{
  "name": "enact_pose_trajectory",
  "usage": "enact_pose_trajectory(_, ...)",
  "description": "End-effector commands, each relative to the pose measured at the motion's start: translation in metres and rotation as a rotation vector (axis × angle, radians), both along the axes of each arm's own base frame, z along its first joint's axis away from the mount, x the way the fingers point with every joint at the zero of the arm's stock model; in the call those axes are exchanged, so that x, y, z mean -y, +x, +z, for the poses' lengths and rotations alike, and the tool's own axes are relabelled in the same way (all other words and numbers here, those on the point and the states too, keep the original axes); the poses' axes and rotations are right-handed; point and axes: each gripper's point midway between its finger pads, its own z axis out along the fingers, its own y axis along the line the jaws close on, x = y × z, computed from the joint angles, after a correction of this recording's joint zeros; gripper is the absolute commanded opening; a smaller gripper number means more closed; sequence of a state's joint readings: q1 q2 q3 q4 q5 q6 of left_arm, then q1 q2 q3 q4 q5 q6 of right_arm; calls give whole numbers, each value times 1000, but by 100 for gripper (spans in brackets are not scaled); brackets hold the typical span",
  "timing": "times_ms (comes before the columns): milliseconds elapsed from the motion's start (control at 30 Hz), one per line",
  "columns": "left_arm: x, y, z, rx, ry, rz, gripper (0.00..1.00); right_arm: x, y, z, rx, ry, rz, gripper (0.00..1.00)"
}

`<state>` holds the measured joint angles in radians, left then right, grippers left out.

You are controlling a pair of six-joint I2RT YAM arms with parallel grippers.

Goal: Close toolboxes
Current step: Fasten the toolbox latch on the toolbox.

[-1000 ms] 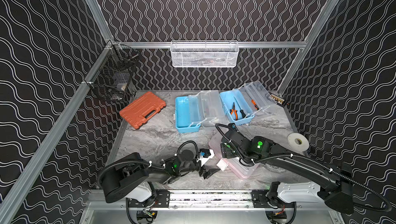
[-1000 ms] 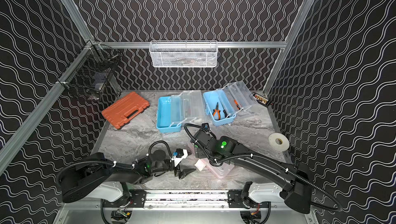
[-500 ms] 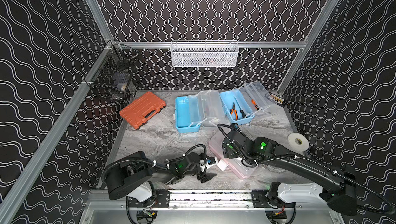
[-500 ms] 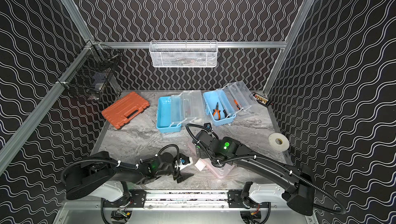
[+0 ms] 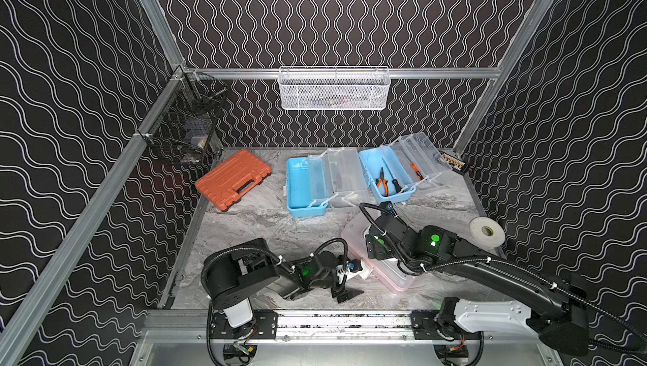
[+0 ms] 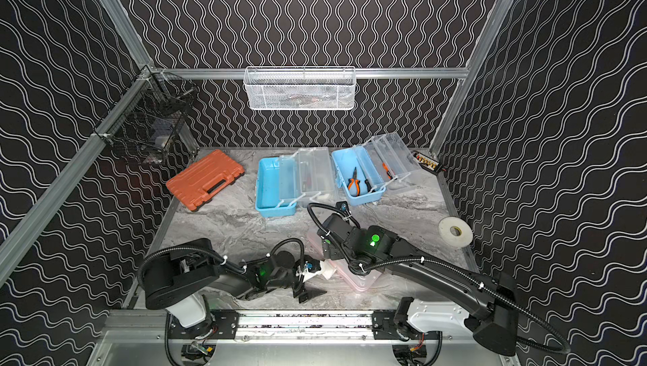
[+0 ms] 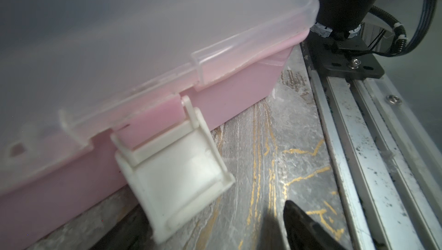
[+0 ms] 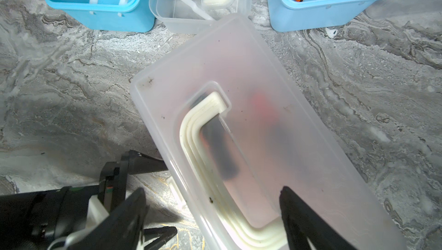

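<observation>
Nearest the rail, the left gripper (image 5: 352,282) lay low, fingers spread wide and empty, beside the pink toolbox's (image 5: 388,273) hanging white latch (image 7: 177,177). The latch probably needed swinging up over the lid's (image 8: 263,81) edge while the right gripper (image 8: 212,190), open and empty above, pressed down. The box's long axis ran front to back, skewed, with its latch side facing the left arm.

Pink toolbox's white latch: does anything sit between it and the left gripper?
Nothing visible does. The left gripper lies low on the table, jaws open to either side of the white latch, which hangs unfastened off the pink toolbox. Only bare marble surface shows between them.
</observation>
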<state>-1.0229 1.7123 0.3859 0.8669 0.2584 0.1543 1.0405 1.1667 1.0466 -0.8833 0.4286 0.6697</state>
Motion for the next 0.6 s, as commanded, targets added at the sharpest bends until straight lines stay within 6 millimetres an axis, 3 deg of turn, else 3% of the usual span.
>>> enact_pose_trajectory(0, 13, 2, 19, 24, -87, -21, 91, 3, 0, -1, 4, -10, -9, 88)
enact_pose_trajectory(367, 25, -8, 64, 42, -208, -92, 90, 3, 1, -7, 0, -19, -11, 88)
enact_pose_trajectory(567, 26, -8, 71, 58, -207, -94, 89, 6, 3, -8, 12, -36, -28, 88)
